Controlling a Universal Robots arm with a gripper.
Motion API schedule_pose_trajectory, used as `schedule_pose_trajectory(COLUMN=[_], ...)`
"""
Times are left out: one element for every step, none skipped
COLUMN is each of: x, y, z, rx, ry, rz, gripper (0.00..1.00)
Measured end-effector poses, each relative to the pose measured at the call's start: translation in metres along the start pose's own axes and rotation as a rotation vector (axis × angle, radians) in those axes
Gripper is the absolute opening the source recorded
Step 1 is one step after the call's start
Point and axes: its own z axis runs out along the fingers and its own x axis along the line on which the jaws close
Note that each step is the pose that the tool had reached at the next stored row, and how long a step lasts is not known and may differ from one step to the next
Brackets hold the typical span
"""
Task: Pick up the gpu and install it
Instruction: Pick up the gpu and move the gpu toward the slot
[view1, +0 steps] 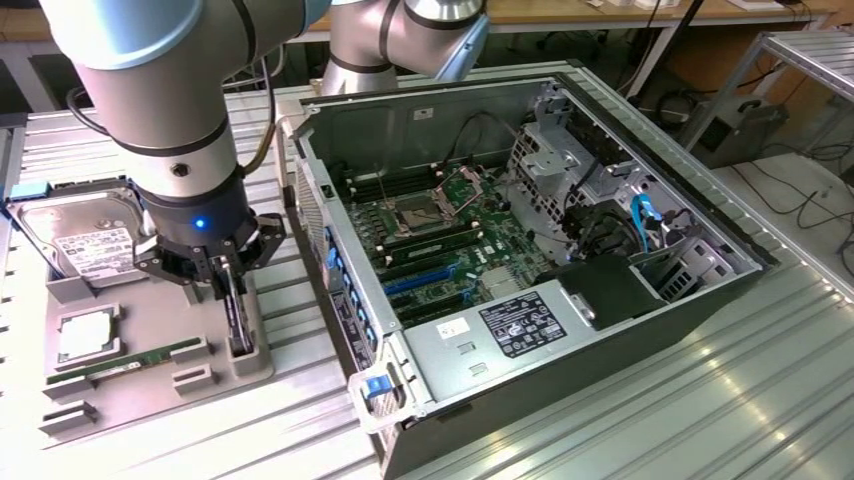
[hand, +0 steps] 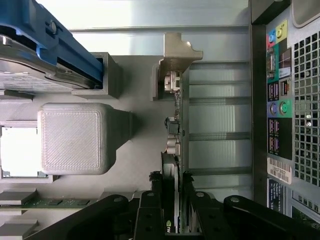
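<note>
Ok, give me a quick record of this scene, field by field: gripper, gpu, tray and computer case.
gripper: shut on the gpu, a finger on each side of the card
gpu: standing on edge in its holder on the tray
tray: also carries a hard drive and a green memory stick
computer case: lying open beside the tray, motherboard exposed

A silver hard drive (view1: 87, 245) with a white label sits at one end of a grey tray (view1: 134, 405), beside a square chip (view1: 84, 338) and a green memory stick (view1: 127, 362), on a slatted metal table (view1: 641, 420).
</note>
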Motion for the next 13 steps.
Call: schedule_pose_trajectory(x=[0.0, 0.0, 0.0, 0.0, 0.0, 0.0, 0.0, 0.0, 0.0, 0.0, 0.0, 0.0, 0.0], y=[0.0, 0.0, 0.0001, 0.0001, 0.0002, 0.0003, 0.0004, 0.0006, 0.0007, 0.0008, 0.001, 0.0011, 0.0012], z=[-0.0005, -0.0013, -0.0022, -0.0042, -0.0056, -0.008, -0.0109, -0.0156, -0.0195, -0.0219, -0.0271, -0.0294, -0.0331], rx=[0.0001, 0.0002, 0.0001, 0.0002, 0.0002, 0.0002, 0.0002, 0.0002, 0.0001, 0.0001, 0.0002, 0.0002, 0.0001], ry=[0.0001, 0.0002, 0.0001, 0.0002, 0.0002, 0.0002, 0.0003, 0.0002, 0.0002, 0.0002, 0.0003, 0.0003, 0.0002], rz=[0.0, 0.0, 0.0, -0.001, -0.001, -0.001, -0.001, -0.002, -0.002, -0.002, -0.002, -0.002, -0.002], gripper=[0.26, 0.26, 0.26, 0.26, 0.26, 0.26, 0.26, 0.26, 0.26, 0.26, 0.26, 0.26, 0.26])
